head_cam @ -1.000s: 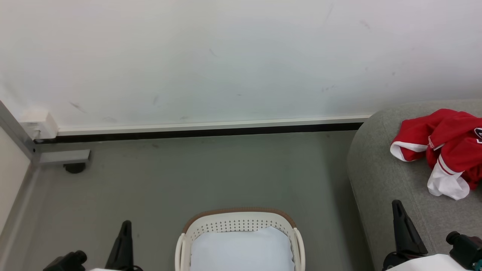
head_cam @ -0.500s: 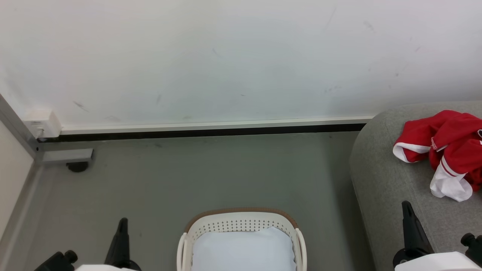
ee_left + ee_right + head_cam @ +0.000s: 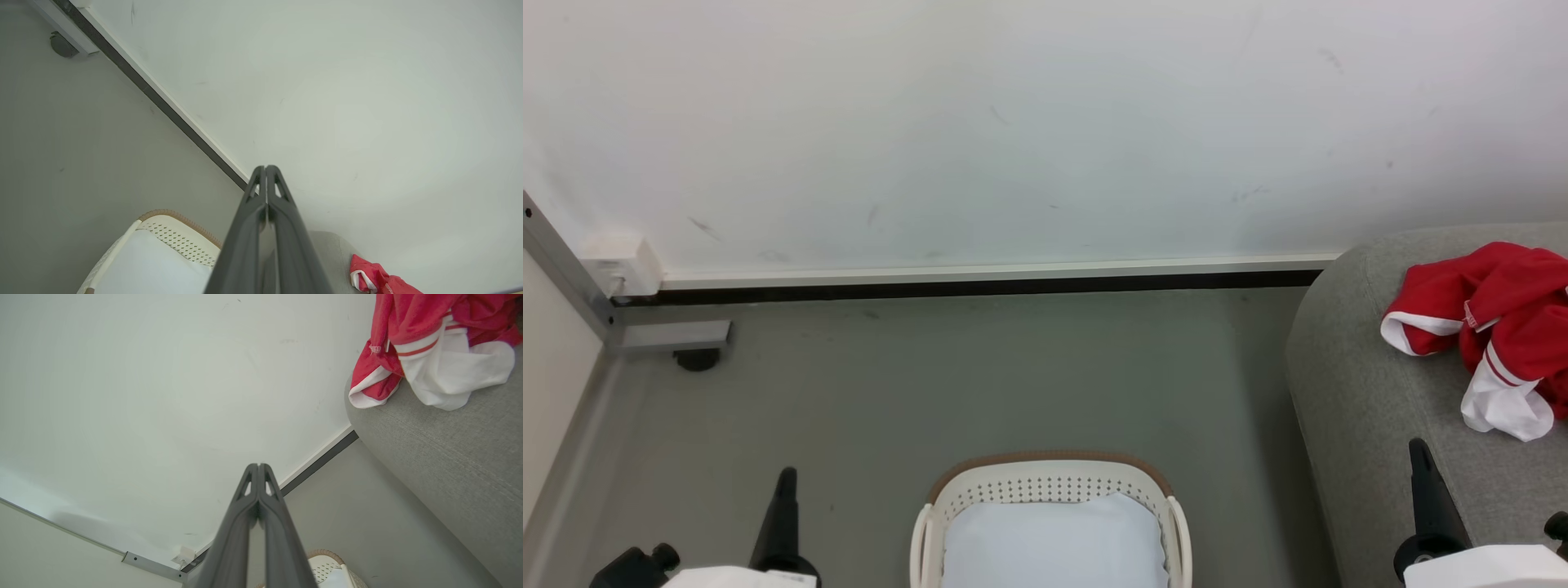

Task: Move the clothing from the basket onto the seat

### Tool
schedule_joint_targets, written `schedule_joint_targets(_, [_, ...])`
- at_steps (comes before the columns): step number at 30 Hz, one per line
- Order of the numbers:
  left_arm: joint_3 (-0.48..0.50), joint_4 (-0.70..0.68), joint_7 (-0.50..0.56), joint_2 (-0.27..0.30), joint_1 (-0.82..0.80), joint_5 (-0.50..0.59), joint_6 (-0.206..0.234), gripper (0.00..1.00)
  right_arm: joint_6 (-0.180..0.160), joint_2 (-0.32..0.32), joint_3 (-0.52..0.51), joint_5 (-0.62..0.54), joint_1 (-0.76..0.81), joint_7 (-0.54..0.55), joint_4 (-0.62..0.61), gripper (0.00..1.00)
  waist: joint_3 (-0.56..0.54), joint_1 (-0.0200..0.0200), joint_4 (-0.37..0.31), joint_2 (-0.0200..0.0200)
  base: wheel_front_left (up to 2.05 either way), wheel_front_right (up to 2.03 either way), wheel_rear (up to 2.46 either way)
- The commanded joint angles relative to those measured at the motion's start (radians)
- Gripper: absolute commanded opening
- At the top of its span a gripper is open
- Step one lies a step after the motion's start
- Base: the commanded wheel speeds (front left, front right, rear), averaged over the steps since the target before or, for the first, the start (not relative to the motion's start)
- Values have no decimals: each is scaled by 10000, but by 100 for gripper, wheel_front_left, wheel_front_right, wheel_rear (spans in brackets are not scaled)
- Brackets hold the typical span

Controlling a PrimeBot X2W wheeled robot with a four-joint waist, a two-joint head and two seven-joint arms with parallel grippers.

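Red clothing (image 3: 1494, 314) with white trim lies crumpled on grey seat (image 3: 1356, 384), white basket (image 3: 1045, 483) holds a pale pad (image 3: 1054, 543), left tool (image 3: 786, 475) and right tool (image 3: 1419, 447) both clenched, empty.

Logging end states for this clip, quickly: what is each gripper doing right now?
Left gripper: closed, fingers pressed together, holding nothing.
Right gripper: closed, fingers pressed together, holding nothing.

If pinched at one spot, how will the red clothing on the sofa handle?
Probably floppy: the red clothing lies crumpled on the grey sofa, so it should drape from one pinch. Looks thin, so likely light. Pushed, it'd probably bunch, not slide: the sofa looks coarse-woven.
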Motion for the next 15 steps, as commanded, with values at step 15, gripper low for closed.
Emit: schedule_joint_targets(15, [167,-120,503,85,-317,-1843,-20,0,-11,-94,-341,1717,-263,467,-120,0,-10,0,96,0,0,0,0])
